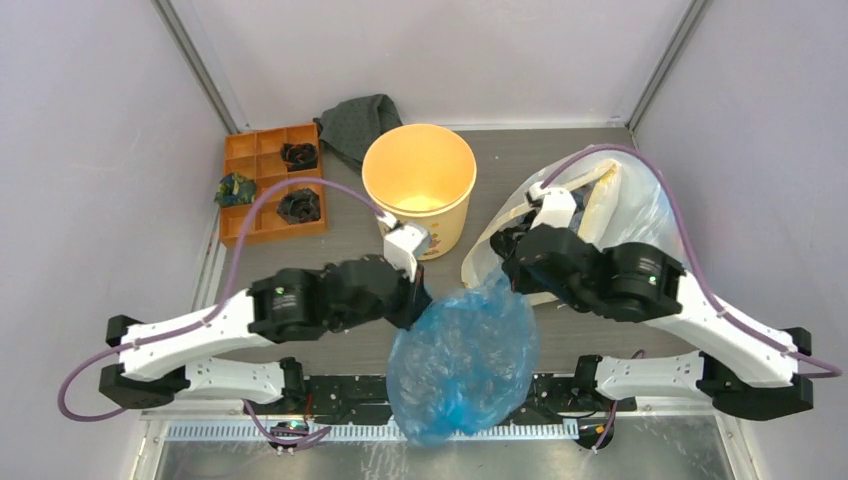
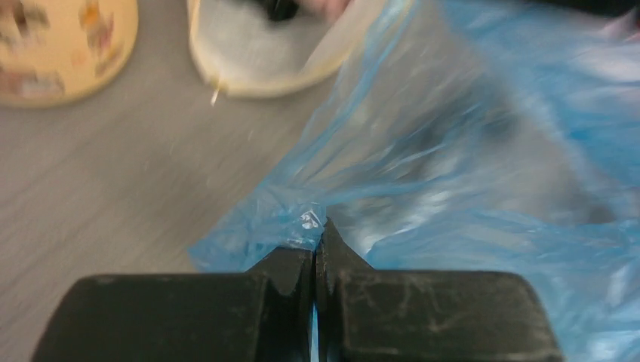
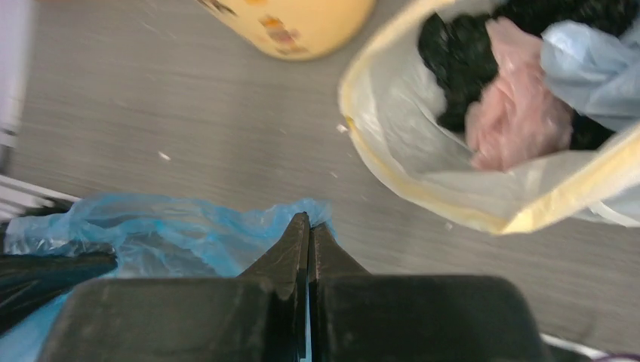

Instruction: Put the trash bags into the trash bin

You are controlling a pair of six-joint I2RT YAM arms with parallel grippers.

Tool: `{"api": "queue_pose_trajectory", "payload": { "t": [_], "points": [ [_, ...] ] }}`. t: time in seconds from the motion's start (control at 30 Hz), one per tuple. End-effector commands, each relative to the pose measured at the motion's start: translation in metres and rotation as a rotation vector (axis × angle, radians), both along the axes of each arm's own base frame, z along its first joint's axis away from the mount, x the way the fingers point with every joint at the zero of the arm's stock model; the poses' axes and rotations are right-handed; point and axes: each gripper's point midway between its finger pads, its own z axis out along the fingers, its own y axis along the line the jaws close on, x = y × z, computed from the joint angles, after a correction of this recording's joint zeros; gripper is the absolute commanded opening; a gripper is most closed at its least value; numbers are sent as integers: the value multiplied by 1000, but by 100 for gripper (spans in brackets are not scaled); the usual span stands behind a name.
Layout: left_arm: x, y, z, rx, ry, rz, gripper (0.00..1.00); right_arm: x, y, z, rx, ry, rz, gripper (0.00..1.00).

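A crinkly light-blue trash bag (image 1: 462, 360) hangs spread between both grippers over the table's near edge. My left gripper (image 1: 418, 297) is shut on the bag's left rim; the left wrist view shows blue film (image 2: 483, 151) pinched between the closed tips (image 2: 320, 235). My right gripper (image 1: 506, 270) is shut on the bag's right rim, and blue plastic (image 3: 173, 234) bunches at its tips (image 3: 308, 226). The cream-yellow trash bin (image 1: 419, 185) stands upright and open behind the bag, a little left of centre; its base shows in both wrist views (image 2: 60, 45) (image 3: 302, 26).
A whitish-clear sack with yellow edging (image 1: 590, 205) lies at the right, holding black, pink and pale bundles (image 3: 521, 105). An orange compartment tray (image 1: 268, 185) with dark items sits at the back left, next to a dark grey cloth (image 1: 358, 125).
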Motion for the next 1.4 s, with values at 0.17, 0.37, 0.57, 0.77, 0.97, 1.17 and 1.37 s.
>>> {"api": "queue_pose_trajectory", "payload": {
  "t": [0.17, 0.37, 0.57, 0.77, 0.97, 1.17, 1.37],
  "points": [
    [21, -27, 175, -237, -299, -91, 0, 17, -31, 202, 301, -354, -52, 1],
    [-16, -26, 331, -623, -438, -253, 0, -19, -70, 324, 727, -570, 25, 1],
    [-3, -42, 267, -531, -393, -218, 0, -19, -68, 266, 708, -506, 16, 1],
    [0, -65, 154, -310, -232, -239, 0, -10, -53, 180, 556, -356, -22, 1],
    [-40, -31, 45, -114, -48, -335, 0, -34, -45, 102, 395, -125, 74, 1],
    [-110, 32, 32, -195, 64, -590, 1, -73, -50, 98, 420, -68, 265, 1],
    [-114, 45, 83, -272, 6, -610, 0, -59, -31, 93, 322, -30, 241, 1]
  ]
}}
